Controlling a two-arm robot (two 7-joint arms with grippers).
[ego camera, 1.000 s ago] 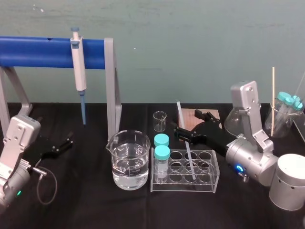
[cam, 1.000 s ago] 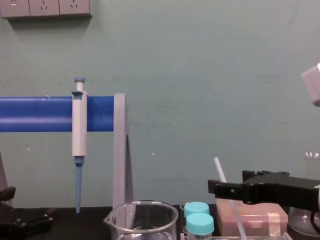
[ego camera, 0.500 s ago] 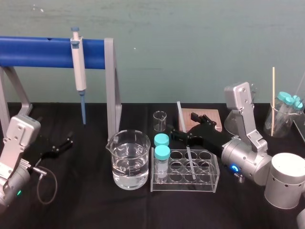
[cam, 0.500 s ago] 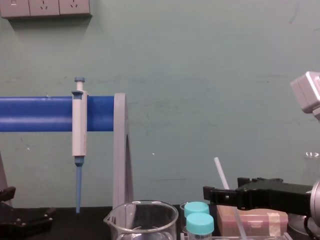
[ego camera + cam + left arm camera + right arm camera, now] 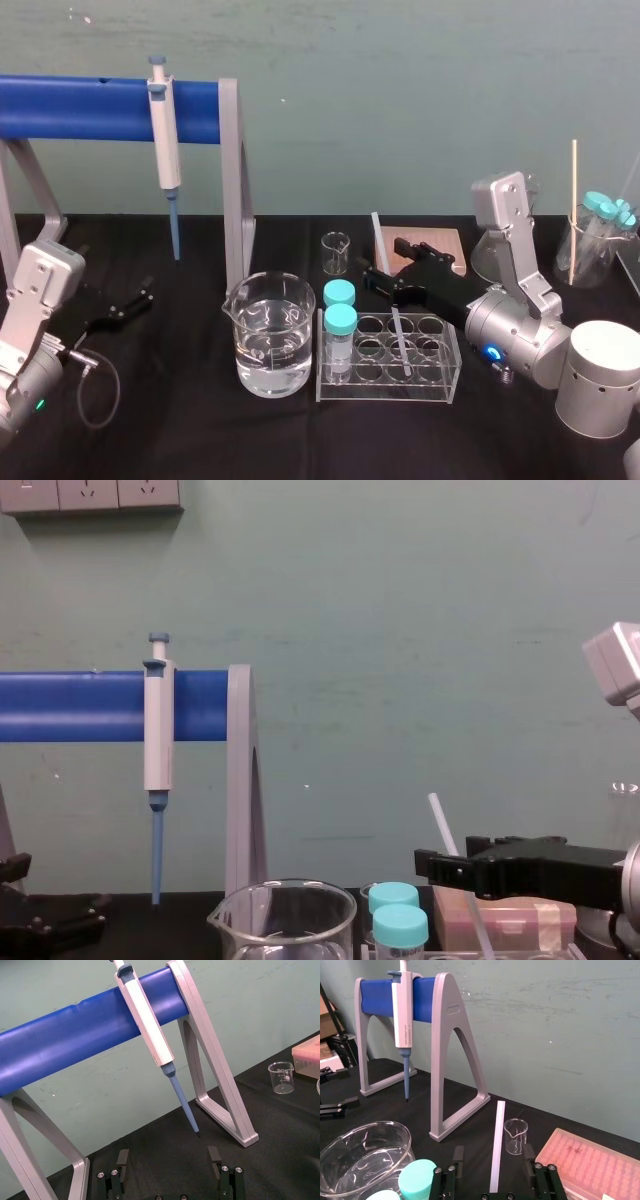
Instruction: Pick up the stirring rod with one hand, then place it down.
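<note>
Our right gripper (image 5: 493,1150) reaches in low over the test tube rack (image 5: 390,388) with its fingers (image 5: 458,1156) closing. The stirring rod (image 5: 497,1145) stands between them, touching neither, and leans because its foot sits in a rack well. We judge that clenching has begun. Our left gripper (image 5: 167,1160) lies parked on the counter (image 5: 180,430), its fingers also apart and the rod far from them.

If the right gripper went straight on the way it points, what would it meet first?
Probably the stirring rod, which lines up with the gap between the right gripper's closing fingers; the small beaker stands beyond it. Depth is unclear.
</note>
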